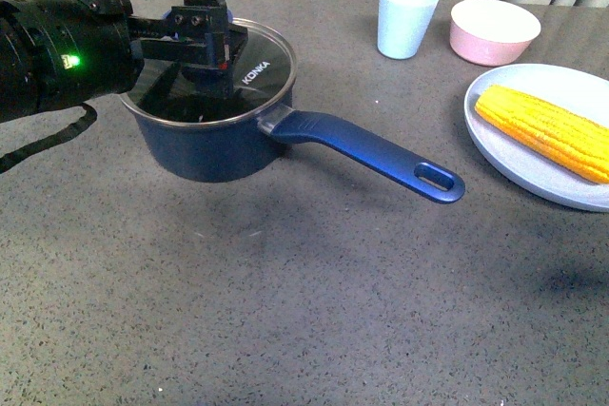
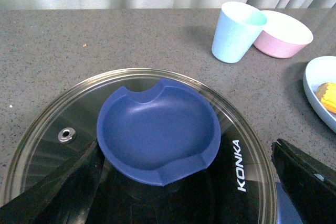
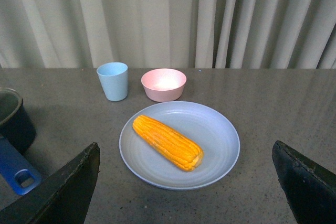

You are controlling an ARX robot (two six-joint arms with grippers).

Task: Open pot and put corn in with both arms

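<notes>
The navy pot [image 1: 214, 154] stands at the left of the table, its long blue handle [image 1: 381, 154] pointing right. A glass lid [image 1: 262, 68] with a blue knob [image 2: 157, 129] covers it. My left gripper [image 1: 205, 30] hangs over the lid, open, one finger [image 2: 310, 182] on each side of the knob, not touching it. The corn [image 1: 547, 130] lies on a pale blue plate [image 1: 533, 178] at the right. My right gripper [image 3: 186, 187] is open above the table in front of the plate [image 3: 220, 156], with the corn [image 3: 168, 142] beyond its fingers.
A light blue cup [image 1: 406, 18] and a pink bowl [image 1: 495, 30] stand at the back of the table, between pot and plate. Curtains hang behind the table. The pot's handle end [image 3: 21, 179] shows near the right gripper's finger.
</notes>
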